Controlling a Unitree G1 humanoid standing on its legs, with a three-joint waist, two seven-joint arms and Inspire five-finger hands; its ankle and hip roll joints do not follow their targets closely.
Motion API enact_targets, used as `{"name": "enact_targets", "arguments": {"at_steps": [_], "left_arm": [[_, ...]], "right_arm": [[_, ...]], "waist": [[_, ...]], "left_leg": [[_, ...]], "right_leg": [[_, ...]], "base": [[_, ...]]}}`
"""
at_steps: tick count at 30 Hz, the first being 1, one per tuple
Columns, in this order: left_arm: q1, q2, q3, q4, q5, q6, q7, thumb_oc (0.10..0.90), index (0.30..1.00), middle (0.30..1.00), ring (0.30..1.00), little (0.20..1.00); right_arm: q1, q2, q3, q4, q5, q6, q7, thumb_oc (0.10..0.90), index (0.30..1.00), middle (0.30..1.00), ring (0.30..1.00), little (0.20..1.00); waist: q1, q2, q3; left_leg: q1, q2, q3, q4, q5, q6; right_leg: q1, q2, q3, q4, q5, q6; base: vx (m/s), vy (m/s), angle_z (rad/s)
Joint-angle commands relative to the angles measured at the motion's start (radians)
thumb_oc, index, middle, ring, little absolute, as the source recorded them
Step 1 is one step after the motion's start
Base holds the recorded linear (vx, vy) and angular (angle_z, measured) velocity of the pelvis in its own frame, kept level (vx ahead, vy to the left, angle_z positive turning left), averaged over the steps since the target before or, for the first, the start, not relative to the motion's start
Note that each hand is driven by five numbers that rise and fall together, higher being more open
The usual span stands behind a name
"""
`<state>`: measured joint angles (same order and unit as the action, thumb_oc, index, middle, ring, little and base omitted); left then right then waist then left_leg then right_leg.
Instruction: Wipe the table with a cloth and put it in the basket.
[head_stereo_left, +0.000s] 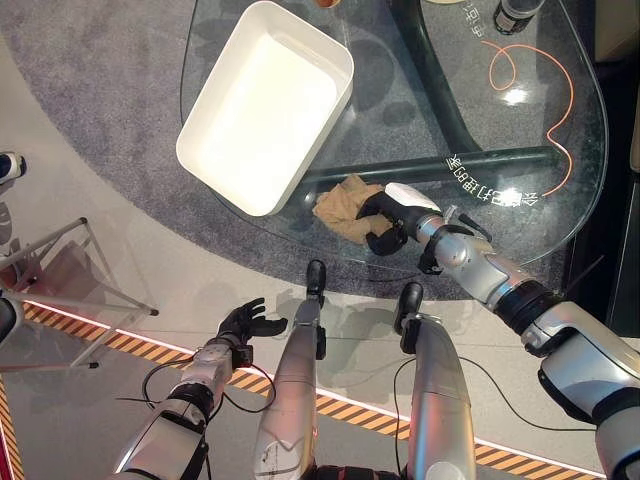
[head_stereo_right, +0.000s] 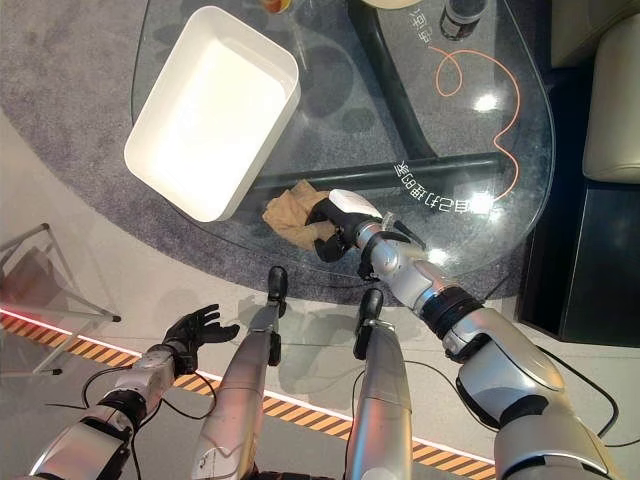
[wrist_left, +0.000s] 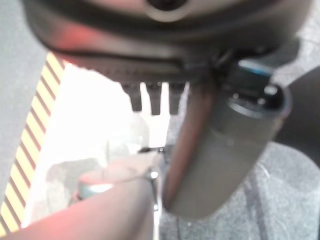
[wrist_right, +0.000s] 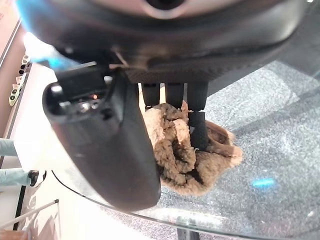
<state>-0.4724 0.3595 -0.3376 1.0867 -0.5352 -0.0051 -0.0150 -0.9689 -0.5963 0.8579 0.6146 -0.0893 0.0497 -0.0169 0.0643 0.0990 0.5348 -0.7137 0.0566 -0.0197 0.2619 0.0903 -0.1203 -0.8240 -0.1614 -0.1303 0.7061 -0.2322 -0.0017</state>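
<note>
we see the crumpled tan fleece cloth (head_stereo_left: 345, 205) lying on the rounded clear glass worktop (head_stereo_left: 560, 225), close to its near edge, at about 6 o'clock on the glass. the right robot hand (head_stereo_left: 392, 215) rests on the cloth's 3 o'clock side, its dark fingers (wrist_right: 198, 122) bent down into the folds and its thumb alongside, so the cloth is bunched and pinched in its grip while still sitting on the glass. just beside the cloth, at 10 o'clock from it, stands the white rectangular plastic basket (head_stereo_left: 200, 125), set at an angle on the worktop; it seems to touch nothing of the cloth, though the gap is hard to judge. a thin orange cord (head_stereo_left: 565, 95) loops over the glass at 2 o'clock from the cloth, well apart from it, and a dark cylindrical container (head_stereo_left: 518, 14) stands at the far edge, around 1 o'clock.

the left robot hand (head_stereo_left: 245, 322) hangs off the worktop, over the pale floor near the yellow-and-black striped floor tape (head_stereo_left: 120, 342), at 7 o'clock from the cloth; its fingers are spread loosely and hold nothing.
</note>
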Motion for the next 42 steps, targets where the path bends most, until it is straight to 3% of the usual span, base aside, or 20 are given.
{"name": "enact_targets", "arguments": {"at_steps": [1,4,6,7,8,9,10,18,32,33,34,35,42], "left_arm": [[0.0,0.016,-0.013,0.051,-0.002,0.004,-0.004,0.8,0.9,0.9,0.9,0.9],[-0.001,0.015,-0.013,0.056,-0.002,0.003,-0.001,0.8,0.9,0.9,0.9,0.9],[0.015,0.018,-0.013,0.053,0.003,0.005,0.001,0.8,0.9,0.9,0.9,0.9],[0.007,0.021,-0.009,0.052,0.003,0.007,0.002,0.8,0.9,0.9,0.9,0.9],[0.018,0.021,-0.009,0.05,0.004,0.008,0.001,0.8,0.9,0.9,0.9,0.9],[0.012,0.025,-0.004,0.048,0.003,0.008,0.0,0.8,0.9,0.9,0.9,0.9],[0.023,0.025,-0.007,0.045,0.003,0.009,0.001,0.8,0.9,0.9,0.9,0.9],[0.049,0.037,-0.004,0.022,-0.014,0.004,0.001,0.8,0.9,0.9,0.9,0.9],[0.059,0.05,0.0,0.033,-0.02,-0.013,-0.012,0.8,0.9,0.9,0.9,0.9],[0.051,0.052,0.003,0.034,-0.02,-0.015,-0.013,0.8,0.9,0.9,0.9,0.9],[0.058,0.052,-0.002,0.034,-0.023,-0.014,-0.013,0.8,0.9,0.9,0.9,0.9],[0.051,0.053,-0.001,0.03,-0.026,-0.014,-0.009,0.8,0.9,0.9,0.9,0.9],[0.054,0.054,-0.005,0.033,-0.032,-0.019,-0.007,0.8,0.9,0.9,0.9,0.9]], "right_arm": [[-0.035,0.037,0.0,-0.003,-0.033,-0.055,-0.157,0.1,0.3,0.3,0.3,0.2],[-0.055,0.023,-0.043,0.041,-0.003,-0.043,-0.256,0.1,0.3,0.3,0.3,0.2],[-0.06,0.011,-0.092,0.069,0.118,-0.047,-0.291,0.1,0.3,0.3,0.3,0.2],[-0.071,0.01,-0.123,0.08,0.146,-0.054,-0.304,0.1,0.3,0.3,0.3,0.2],[-0.065,0.008,-0.14,0.089,0.149,-0.057,-0.311,0.1,0.3,0.3,0.3,0.2],[-0.081,0.0,-0.162,0.1,0.154,-0.061,-0.329,0.1,0.3,0.3,0.3,0.2],[-0.077,-0.004,-0.172,0.107,0.161,-0.061,-0.353,0.1,0.3,0.3,0.3,0.2],[-0.095,-0.07,-0.258,0.152,0.186,-0.057,-0.489,0.1,0.3,0.3,0.3,0.2],[-0.091,-0.117,-0.371,0.288,0.31,-0.069,-0.613,0.1,0.3,0.3,0.3,0.2],[-0.099,-0.12,-0.376,0.291,0.313,-0.068,-0.617,0.1,0.3,0.3,0.3,0.2],[-0.092,-0.12,-0.38,0.303,0.317,-0.071,-0.621,0.1,0.3,0.3,0.3,0.2],[-0.099,-0.126,-0.392,0.315,0.321,-0.068,-0.638,0.1,0.3,0.3,0.3,0.2],[-0.088,-0.139,-0.478,0.421,0.444,-0.085,-0.73,0.1,0.3,0.3,0.3,0.2]], "waist": [[0.004,-0.005,-0.015],[0.006,-0.005,-0.015],[0.009,-0.007,-0.015],[0.009,-0.009,-0.015],[0.01,-0.009,-0.015],[0.009,-0.009,-0.015],[0.011,-0.009,-0.015],[0.008,-0.007,-0.015],[0.006,-0.008,-0.015],[0.005,-0.009,-0.015],[0.006,-0.008,-0.015],[0.004,-0.009,-0.015],[0.005,-0.007,-0.015]], "left_leg": [[-0.018,-0.083,0.07,0.166,-0.104,0.075],[-0.022,-0.078,0.069,0.171,-0.106,0.077],[-0.004,-0.072,0.062,0.187,-0.14,0.074],[-0.024,-0.071,0.063,0.178,-0.111,0.079],[-0.004,-0.07,0.06,0.189,-0.143,0.075],[-0.027,-0.068,0.062,0.181,-0.113,0.082],[-0.008,-0.067,0.059,0.193,-0.146,0.079],[-0.021,-0.062,0.056,0.207,-0.155,0.087],[-0.025,-0.063,0.052,0.218,-0.172,0.096],[-0.047,-0.064,0.055,0.209,-0.14,0.101],[-0.026,-0.063,0.052,0.22,-0.173,0.096],[-0.047,-0.063,0.055,0.21,-0.142,0.102],[-0.047,-0.063,0.051,0.208,-0.145,0.104]], "right_leg": [[0.046,0.009,-0.05,-0.208,0.175,0.045],[0.041,0.006,-0.052,-0.199,0.177,0.047],[0.054,0.007,-0.045,-0.173,0.148,0.057],[0.037,0.007,-0.052,-0.186,0.177,0.048],[0.052,0.009,-0.044,-0.167,0.147,0.057],[0.032,0.009,-0.051,-0.179,0.178,0.048],[0.046,0.01,-0.044,-0.159,0.147,0.057],[0.033,0.013,-0.041,-0.146,0.142,0.055],[0.035,0.019,-0.039,-0.143,0.134,0.054],[0.017,0.018,-0.046,-0.159,0.164,0.045],[0.034,0.02,-0.038,-0.142,0.133,0.054],[0.017,0.019,-0.046,-0.158,0.164,0.046],[0.019,0.024,-0.045,-0.16,0.163,0.047]], "base": [[0.0,0.0,0.0],[0.0,0.0,0.0],[0.04,-0.016,0.01],[0.08,-0.021,0.02],[-0.05,-0.002,0.02],[0.08,-0.012,0.01],[0.0,0.0,0.0],[0.01,-0.001,0.0],[0.0,0.0,0.0],[0.0,0.0,0.0],[-0.07,0.005,-0.01],[0.0,0.0,0.0],[-0.01,0.001,0.0]]}}
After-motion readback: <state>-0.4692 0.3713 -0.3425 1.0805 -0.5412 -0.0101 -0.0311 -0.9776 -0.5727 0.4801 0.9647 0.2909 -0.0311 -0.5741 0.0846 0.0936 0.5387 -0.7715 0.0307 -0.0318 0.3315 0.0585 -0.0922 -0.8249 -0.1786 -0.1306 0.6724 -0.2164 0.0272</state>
